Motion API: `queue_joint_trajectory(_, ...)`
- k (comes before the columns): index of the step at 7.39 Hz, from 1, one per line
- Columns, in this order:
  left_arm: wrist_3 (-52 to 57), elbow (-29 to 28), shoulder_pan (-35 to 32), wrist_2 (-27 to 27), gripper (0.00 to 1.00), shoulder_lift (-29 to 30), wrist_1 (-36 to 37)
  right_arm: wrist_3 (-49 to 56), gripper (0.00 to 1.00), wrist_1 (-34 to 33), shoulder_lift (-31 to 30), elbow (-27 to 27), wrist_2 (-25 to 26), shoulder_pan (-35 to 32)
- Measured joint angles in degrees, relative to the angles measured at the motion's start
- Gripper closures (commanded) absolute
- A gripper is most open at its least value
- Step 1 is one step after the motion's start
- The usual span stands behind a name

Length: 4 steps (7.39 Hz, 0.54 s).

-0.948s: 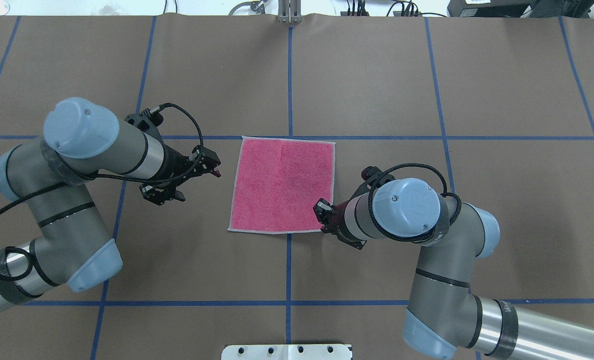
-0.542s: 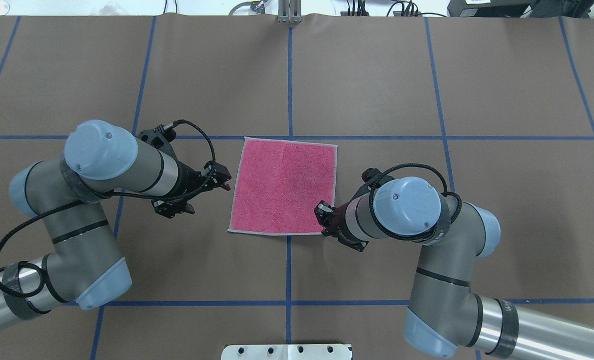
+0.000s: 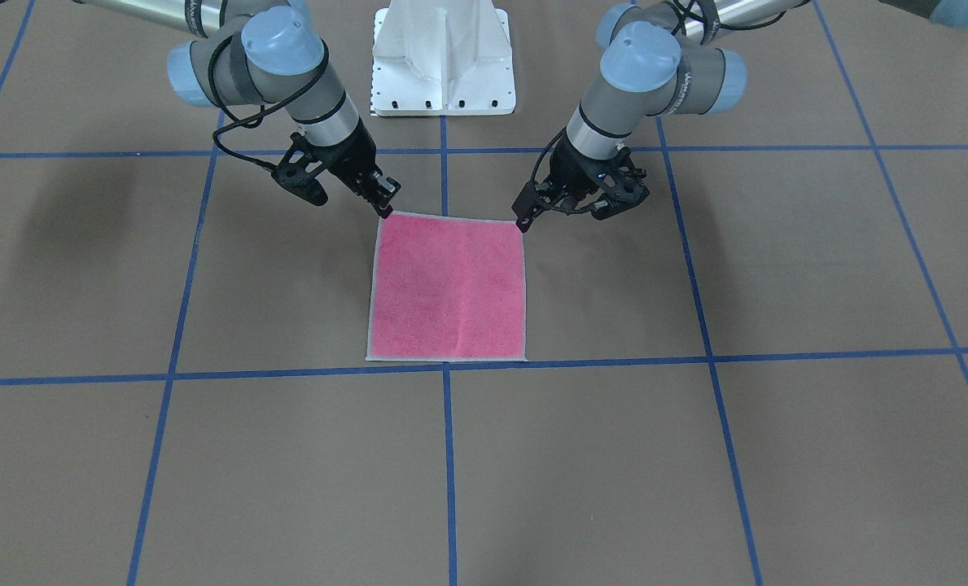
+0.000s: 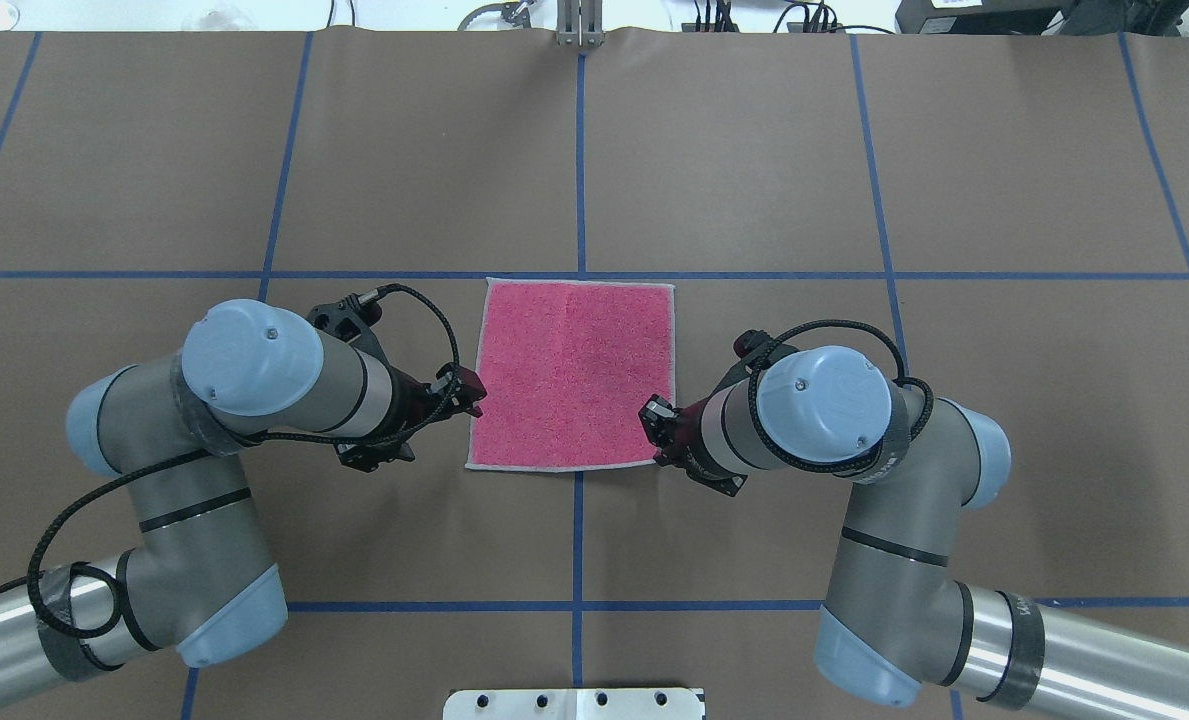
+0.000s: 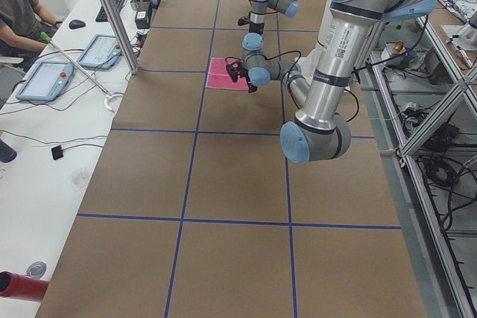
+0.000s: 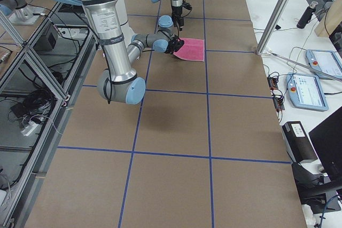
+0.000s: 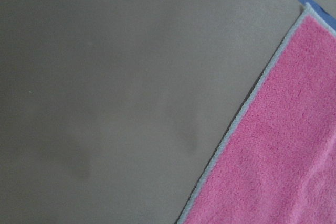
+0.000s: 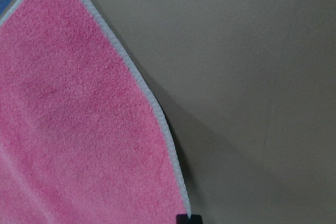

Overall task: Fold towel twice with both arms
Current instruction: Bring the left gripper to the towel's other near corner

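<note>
The pink towel (image 4: 572, 375) (image 3: 448, 289) lies flat on the brown table, its pale hem showing all round. My left gripper (image 4: 472, 390) (image 3: 523, 221) hovers just beside the towel's left edge, near the corner closest to me. Its wrist view shows no fingers, only two separate finger shadows on the table beside the towel (image 7: 283, 156), so it stands open. My right gripper (image 4: 654, 414) (image 3: 386, 210) is at the near right corner. In its wrist view the towel's (image 8: 79, 119) hem rises off the table to a black fingertip (image 8: 188, 219), and the gripper appears shut on that corner.
Blue tape lines (image 4: 579, 150) divide the table into squares. The white pedestal base (image 4: 574, 703) (image 3: 443, 57) sits at the near edge between the arms. A person (image 5: 19, 13) sits at a side desk with tablets (image 5: 45, 80), away from the table.
My left arm has swung toward the towel and back toward me, reaching its left edge. The right gripper barely moved. The towel's near edge has shifted slightly to the right.
</note>
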State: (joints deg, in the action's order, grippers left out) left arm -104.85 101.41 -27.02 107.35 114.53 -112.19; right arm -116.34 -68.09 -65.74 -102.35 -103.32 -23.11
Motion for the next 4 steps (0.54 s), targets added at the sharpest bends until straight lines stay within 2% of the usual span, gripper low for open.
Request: queue_joint_trajectory(4,-1.4,-2.4,0.9,-0.6,0.24,2.4,0.6,0.0,1.0,0.0,-0.2,0.0,0.2,-0.2)
